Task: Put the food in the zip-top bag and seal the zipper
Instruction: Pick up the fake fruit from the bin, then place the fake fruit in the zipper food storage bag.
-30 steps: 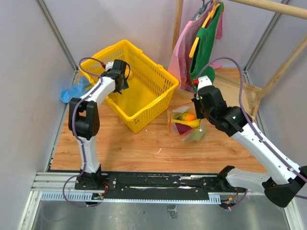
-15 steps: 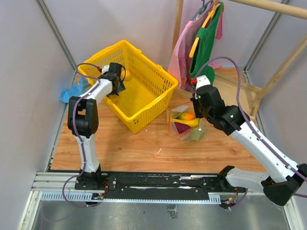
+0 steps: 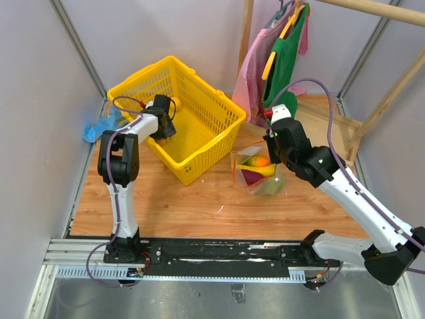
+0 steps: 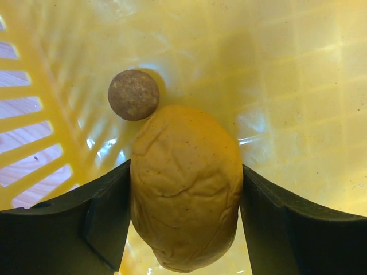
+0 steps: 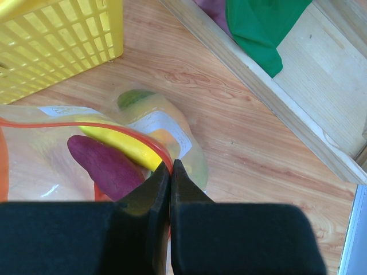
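Food is split between two places in the overhead view. The left fingers (image 3: pixel 164 126) reach down inside the yellow basket (image 3: pixel 209 149) at the far left of the wooden surface (image 3: pixel 186 199). The clear bag (image 3: pixel 260 174) lies to the right of the basket, well apart from them, with coloured pieces already inside. The right fingers (image 3: pixel 269 142) hang at the bag's far edge, so the right arm is the one nearer the bag and the left arm the only one at the basket.

From the left wrist, a lumpy yellow-orange fruit (image 4: pixel 183 189) lies on the basket floor directly between the left fingers. Its long axis runs along them, so they span its narrow width. They stand fairly wide and appear to touch both its sides; I judge it a grip, ready for a lift and a carry rightward to the bag. A small brown ball (image 4: pixel 133 94) touches the fruit's end beyond the fingertips.

From the right wrist, the right fingers are shut tight, pinching the bag's rim at the red-orange zipper (image 5: pixel 86 123), which curves open to the left. A purple piece (image 5: pixel 103 165), a yellow piece (image 5: pixel 123 146) and a green piece (image 5: pixel 133 97) show through the plastic.
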Robot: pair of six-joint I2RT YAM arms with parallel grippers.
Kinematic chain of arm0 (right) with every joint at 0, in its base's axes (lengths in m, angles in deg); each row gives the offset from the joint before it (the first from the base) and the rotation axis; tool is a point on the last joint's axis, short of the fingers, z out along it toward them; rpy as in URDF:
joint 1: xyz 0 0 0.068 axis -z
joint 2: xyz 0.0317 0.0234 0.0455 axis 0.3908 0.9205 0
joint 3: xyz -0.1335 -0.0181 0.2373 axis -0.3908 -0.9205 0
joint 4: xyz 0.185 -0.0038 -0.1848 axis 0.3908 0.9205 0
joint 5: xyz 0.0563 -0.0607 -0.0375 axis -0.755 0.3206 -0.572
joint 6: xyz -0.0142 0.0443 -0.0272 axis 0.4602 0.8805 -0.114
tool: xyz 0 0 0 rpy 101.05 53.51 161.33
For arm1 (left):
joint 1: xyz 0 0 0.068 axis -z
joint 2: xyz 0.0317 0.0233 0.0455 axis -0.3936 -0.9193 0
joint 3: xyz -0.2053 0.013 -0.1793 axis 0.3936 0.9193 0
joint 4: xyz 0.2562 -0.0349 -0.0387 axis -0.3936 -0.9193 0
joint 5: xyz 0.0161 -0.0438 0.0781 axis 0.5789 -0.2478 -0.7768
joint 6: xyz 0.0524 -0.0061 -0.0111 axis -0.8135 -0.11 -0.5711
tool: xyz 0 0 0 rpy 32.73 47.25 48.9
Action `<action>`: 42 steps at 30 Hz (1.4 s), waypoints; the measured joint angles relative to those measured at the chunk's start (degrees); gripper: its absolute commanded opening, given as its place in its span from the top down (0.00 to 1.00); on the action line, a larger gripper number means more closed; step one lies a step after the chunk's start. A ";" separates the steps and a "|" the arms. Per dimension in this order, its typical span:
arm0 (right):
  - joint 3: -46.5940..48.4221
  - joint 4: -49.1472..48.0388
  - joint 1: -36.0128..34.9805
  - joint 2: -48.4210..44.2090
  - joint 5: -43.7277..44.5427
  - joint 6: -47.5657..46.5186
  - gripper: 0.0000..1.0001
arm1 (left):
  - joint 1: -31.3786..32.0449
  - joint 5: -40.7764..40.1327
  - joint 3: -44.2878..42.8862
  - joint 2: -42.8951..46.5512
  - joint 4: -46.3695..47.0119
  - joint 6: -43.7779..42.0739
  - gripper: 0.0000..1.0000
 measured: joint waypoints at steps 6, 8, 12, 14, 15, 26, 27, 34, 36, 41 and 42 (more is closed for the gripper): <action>0.00 -0.02 0.00 0.02 0.00 -0.02 0.99 | -0.02 0.63 0.11 0.00 0.98 -1.44 0.50; 0.00 -0.02 0.00 0.02 0.00 -0.02 0.99 | 0.00 1.14 0.11 0.00 1.16 -2.01 0.54; 0.00 -0.02 0.00 0.02 0.04 -0.17 0.99 | 0.20 2.43 1.75 1.33 2.36 -3.39 0.66; 0.00 -0.02 0.00 0.02 0.07 -0.24 0.99 | 0.57 2.93 3.30 3.02 2.60 -4.50 0.74; 0.00 -0.04 0.00 0.02 0.07 -0.24 0.99 | 0.79 3.28 3.74 3.85 2.69 -5.03 0.75; 0.00 -0.02 0.00 0.02 0.07 -0.24 0.99 | 5.25 7.19 9.20 20.48 9.18 -10.27 0.81; 0.02 -0.02 0.00 0.02 0.07 -0.24 0.99 | 5.86 7.78 10.03 22.23 10.10 -10.84 0.82; 0.02 0.00 0.00 0.02 0.02 -0.20 0.99 | 10.36 13.70 15.93 32.81 16.11 -15.69 0.85; 0.07 0.02 0.00 0.02 -0.04 -0.17 0.99 | 11.67 15.13 18.01 36.11 17.46 -17.44 0.85; 0.42 0.15 0.00 0.13 -0.13 0.00 0.99 | 15.50 19.21 24.87 46.05 22.56 -22.40 0.87; 0.44 0.15 0.00 0.20 -0.22 0.20 0.99 | 16.37 20.09 26.23 48.04 23.63 -23.45 0.87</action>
